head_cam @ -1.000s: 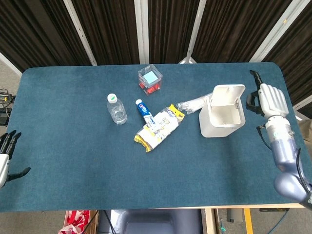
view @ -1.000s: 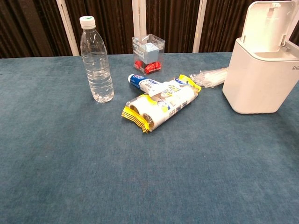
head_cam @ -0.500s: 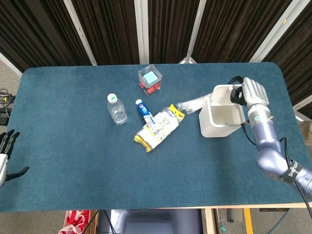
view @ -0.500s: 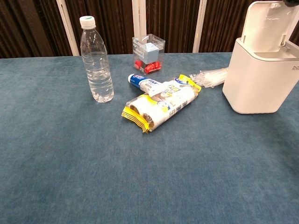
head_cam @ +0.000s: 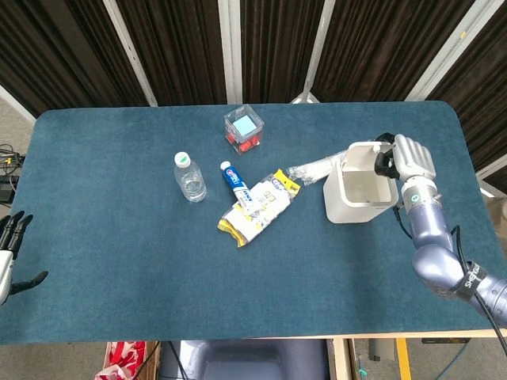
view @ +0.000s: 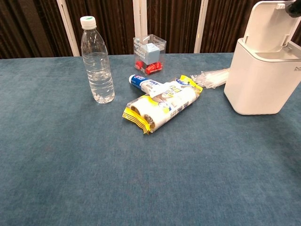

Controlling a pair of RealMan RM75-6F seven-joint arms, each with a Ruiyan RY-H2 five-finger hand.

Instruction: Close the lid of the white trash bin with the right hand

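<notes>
White trash bin (head_cam: pixel 356 194), smooth boxy plastic on the worktop's (head_cam: pixel 119 237) right side, has its lid (head_cam: pixel 364 152) up with the right hand (head_cam: pixel 412 162) against it, fingers loosely curled, grip hard to tell.

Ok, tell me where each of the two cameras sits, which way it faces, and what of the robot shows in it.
Head view: high above the near table edge, looking steeply down on the whole blue table; shows the right hand and its forearm at the raised lid of the white trash bin, and the left hand at the left edge.
Chest view: lower, but well above the table top, looking forward and slanting down across it toward the dark curtains; only a dark bit of the right hand at the lid's top corner.
Both share: the bin, water bottle, toothpaste, yellow-trimmed packet.
</notes>
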